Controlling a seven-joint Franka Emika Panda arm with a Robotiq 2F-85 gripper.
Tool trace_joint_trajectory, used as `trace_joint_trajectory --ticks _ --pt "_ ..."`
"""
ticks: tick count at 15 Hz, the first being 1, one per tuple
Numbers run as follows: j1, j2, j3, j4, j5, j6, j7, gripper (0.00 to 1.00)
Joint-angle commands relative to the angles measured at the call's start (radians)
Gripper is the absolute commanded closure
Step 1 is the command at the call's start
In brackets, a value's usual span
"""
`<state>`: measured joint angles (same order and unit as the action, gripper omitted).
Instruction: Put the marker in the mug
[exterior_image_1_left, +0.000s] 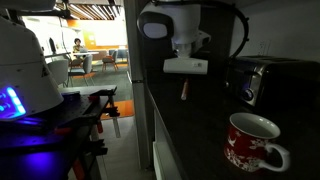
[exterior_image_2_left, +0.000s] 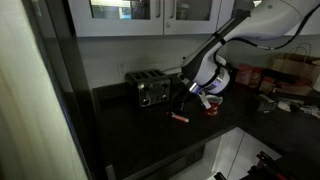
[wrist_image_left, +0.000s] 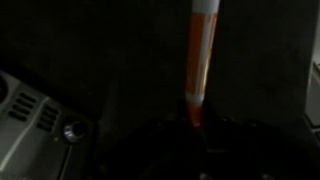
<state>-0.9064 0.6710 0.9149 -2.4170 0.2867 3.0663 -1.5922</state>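
Ext view: gripper (exterior_image_1_left: 184, 84) tips lost in dark; marker (exterior_image_1_left: 183, 91) just visible under it, mug (exterior_image_1_left: 255, 140) well apart. Ext view: mug (exterior_image_2_left: 212, 104) partly hidden behind wrist. Wrist view: jaws clamped on marker's orange end; pale end at top edge.

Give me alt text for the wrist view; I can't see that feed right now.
An orange-red marker with a pale far end runs from the top of the frame, over the dark counter, down to the gripper at the bottom, which looks shut on its near end. A toaster corner with a knob sits lower left.
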Motion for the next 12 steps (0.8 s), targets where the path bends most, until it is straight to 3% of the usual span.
trace_joint_trajectory --ticks 1,3,5,6,8,12 --pt "-0.180 0.125 0.136 -0.048 -0.152 0.193 0.071 0.95" --pt "-0.189 0.102 0.113 -0.080 -0.271 0.247 0.195 0.95" --pt "-0.082 -0.071 0.005 -0.115 -0.313 0.237 0.385 0.95" --pt "-0.165 0.087 0.044 -0.072 -0.433 0.210 0.356 0.81" --pt "-0.121 0.026 0.001 -0.085 -0.452 0.216 0.436 0.81" --pt "-0.090 -0.041 -0.011 -0.095 -0.451 0.216 0.481 0.81"
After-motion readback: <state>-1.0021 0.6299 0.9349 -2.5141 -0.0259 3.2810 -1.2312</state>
